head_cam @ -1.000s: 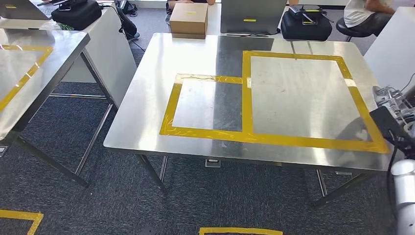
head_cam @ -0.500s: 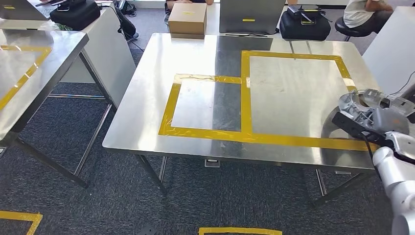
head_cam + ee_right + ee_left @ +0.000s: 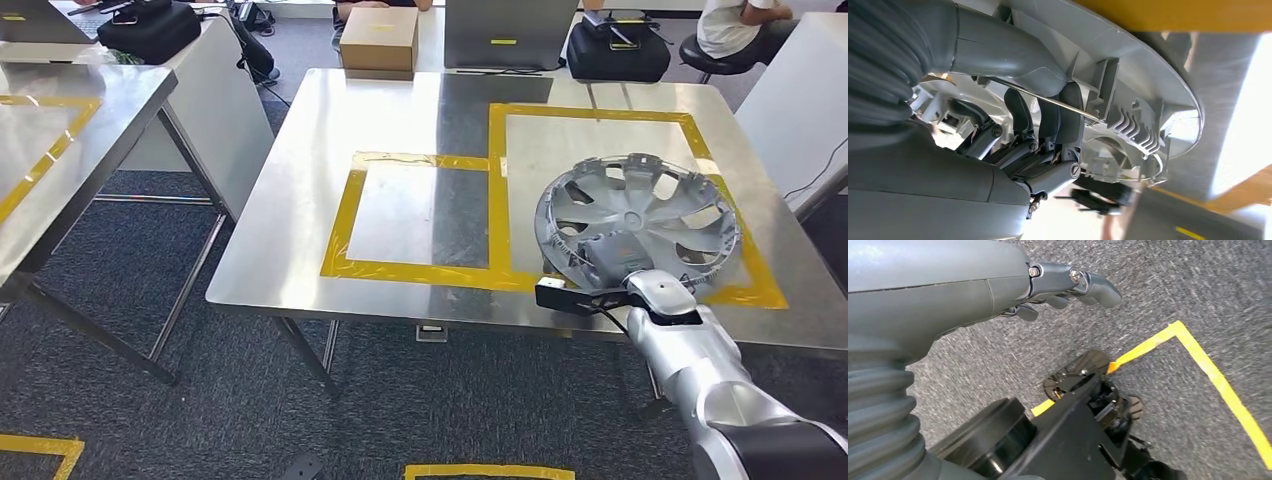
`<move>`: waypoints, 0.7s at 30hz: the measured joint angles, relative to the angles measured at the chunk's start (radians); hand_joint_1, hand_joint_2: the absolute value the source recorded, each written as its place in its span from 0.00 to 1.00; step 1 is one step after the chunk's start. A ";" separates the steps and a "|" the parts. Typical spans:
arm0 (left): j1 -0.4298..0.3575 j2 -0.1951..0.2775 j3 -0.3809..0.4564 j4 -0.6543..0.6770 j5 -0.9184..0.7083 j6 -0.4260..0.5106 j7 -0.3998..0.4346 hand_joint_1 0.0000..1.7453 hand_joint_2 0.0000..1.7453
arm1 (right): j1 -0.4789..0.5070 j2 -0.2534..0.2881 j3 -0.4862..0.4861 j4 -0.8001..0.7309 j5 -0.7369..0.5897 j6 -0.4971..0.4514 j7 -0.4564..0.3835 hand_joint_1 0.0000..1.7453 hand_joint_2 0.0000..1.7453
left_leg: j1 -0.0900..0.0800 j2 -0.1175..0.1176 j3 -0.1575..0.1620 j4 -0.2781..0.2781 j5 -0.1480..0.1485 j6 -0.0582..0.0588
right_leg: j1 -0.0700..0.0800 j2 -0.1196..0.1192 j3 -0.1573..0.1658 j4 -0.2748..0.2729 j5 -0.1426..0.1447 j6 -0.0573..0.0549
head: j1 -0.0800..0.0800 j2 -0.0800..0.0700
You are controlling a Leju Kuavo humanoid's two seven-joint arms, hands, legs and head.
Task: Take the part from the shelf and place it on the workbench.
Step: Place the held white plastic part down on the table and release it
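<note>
One hubcap (image 3: 640,215) is held up in the right hand.

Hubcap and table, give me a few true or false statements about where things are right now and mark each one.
1. The right hand holds the silver hubcap. True.
2. The hubcap is over the smaller taped square. False: it is over the larger yellow taped square.
3. The left hand holds a part. False: it holds nothing, and carpet floor lies beyond it.
4. A cardboard box sits beyond the steel table's far edge. True.
</note>
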 joint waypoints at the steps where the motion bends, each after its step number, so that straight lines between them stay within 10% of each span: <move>1: 0.000 -0.001 0.006 0.000 0.006 0.002 -0.001 0.00 1.00 | -0.002 0.017 0.015 0.000 0.003 0.006 -0.004 1.00 1.00 | 0.000 0.001 0.001 0.000 0.000 0.000 | 0.000 0.001 0.000 0.000 0.000 0.000 | 0.000 0.000; 10: 0.002 -0.006 0.039 0.000 0.019 0.021 -0.009 0.00 1.00 | -0.021 0.103 0.102 0.006 0.009 0.044 -0.004 1.00 1.00 | 0.001 0.005 0.004 -0.005 0.000 -0.002 | 0.000 0.005 0.001 -0.003 0.002 -0.004 | 0.000 0.000; 14: 0.003 -0.005 0.041 0.000 0.018 0.006 -0.004 0.00 1.00 | -0.027 0.110 0.119 0.010 0.004 0.053 -0.003 0.00 1.00 | 0.001 0.005 0.005 -0.006 0.000 -0.002 | 0.000 0.005 0.001 -0.005 0.002 -0.004 | 0.000 0.000; 15: 0.003 -0.005 0.041 0.000 0.016 0.002 0.001 0.00 1.00 | -0.028 0.111 0.123 0.011 0.001 0.055 -0.002 0.00 1.00 | 0.001 0.005 0.005 -0.006 0.000 -0.002 | 0.000 0.005 0.001 -0.005 0.002 -0.004 | 0.000 0.000; 19: 0.004 -0.004 0.043 0.000 0.009 -0.003 0.016 0.00 0.00 | -0.029 0.111 0.141 0.015 -0.011 0.058 0.003 0.00 1.00 | 0.002 0.006 0.006 -0.007 0.000 -0.003 | 0.002 0.006 0.003 -0.005 0.002 -0.005 | 0.000 0.000; 21: 0.005 -0.004 0.046 0.000 0.010 -0.010 0.014 0.00 0.00 | -0.030 0.112 0.149 0.016 -0.017 0.063 0.008 0.00 1.00 | 0.003 0.006 0.007 -0.007 0.000 -0.003 | 0.002 0.006 0.004 -0.005 0.002 -0.005 | 0.000 0.000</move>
